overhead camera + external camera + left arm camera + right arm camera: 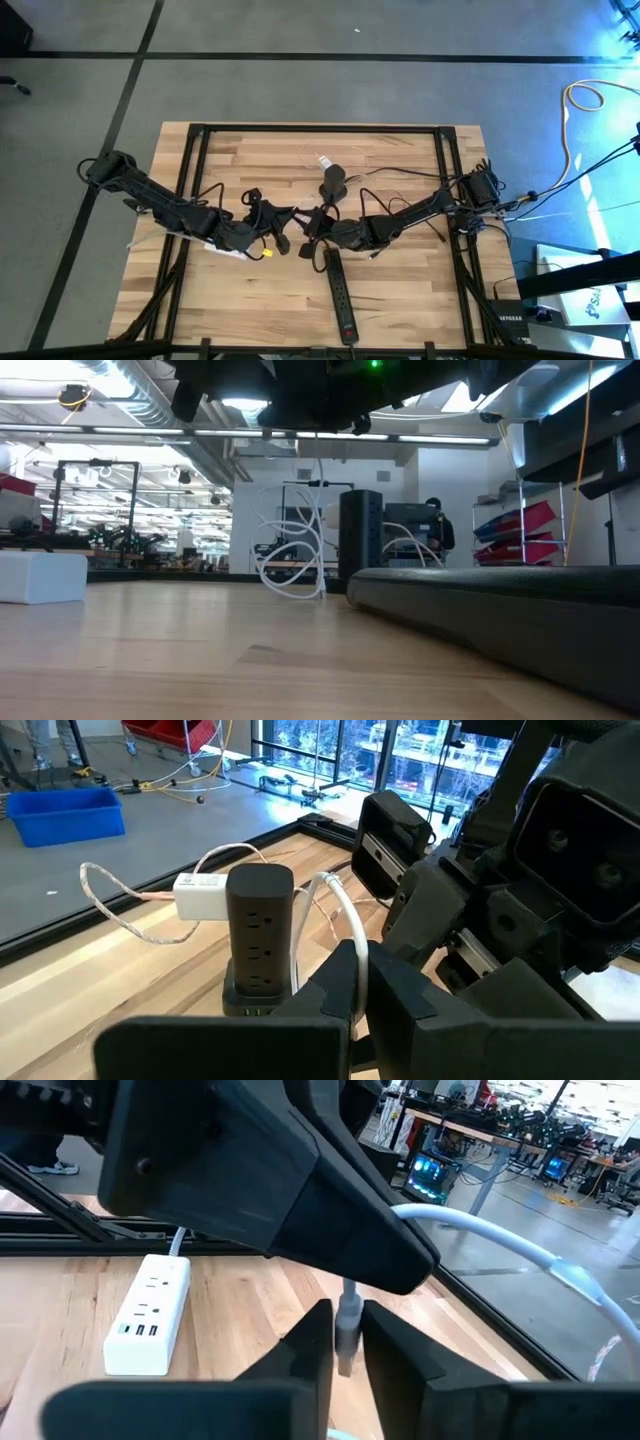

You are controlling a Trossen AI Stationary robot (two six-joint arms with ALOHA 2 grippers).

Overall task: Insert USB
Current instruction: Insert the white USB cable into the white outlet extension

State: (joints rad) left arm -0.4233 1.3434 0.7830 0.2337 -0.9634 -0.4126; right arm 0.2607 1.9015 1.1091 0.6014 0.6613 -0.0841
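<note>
A white USB cable (335, 895) runs between my two grippers above the middle of the table. My left gripper (362, 988) is shut on the cable; it also shows in the high view (283, 222). My right gripper (346, 1342) is opening around the cable's grey plug end (347, 1320); it also shows in the high view (316, 226), close against the left gripper. A dark power tower (260, 925) stands upright on the table beyond the grippers, with a white adapter (205, 894) plugged into its side. The tower also shows in the high view (333, 181). My left gripper pinches the white cable (358, 942) between its two fingers, a short way from the plug. The cable rises out of the fingers, loops over and is clear of the table there. My right gripper has the grey plug (347, 1328) between its two slightly open fingers. The plug lies along the fingers, clear of the table, directly under the left gripper's fingers (300, 1200). The cable (490, 1230) arcs away from it.
A black power strip (341, 292) lies on the table toward the near edge, large in the low view (500, 610). A white power strip (150, 1312) lies under my left arm. Loose white cables (293, 560) lie by the tower. Black frame rails (190, 170) border the table.
</note>
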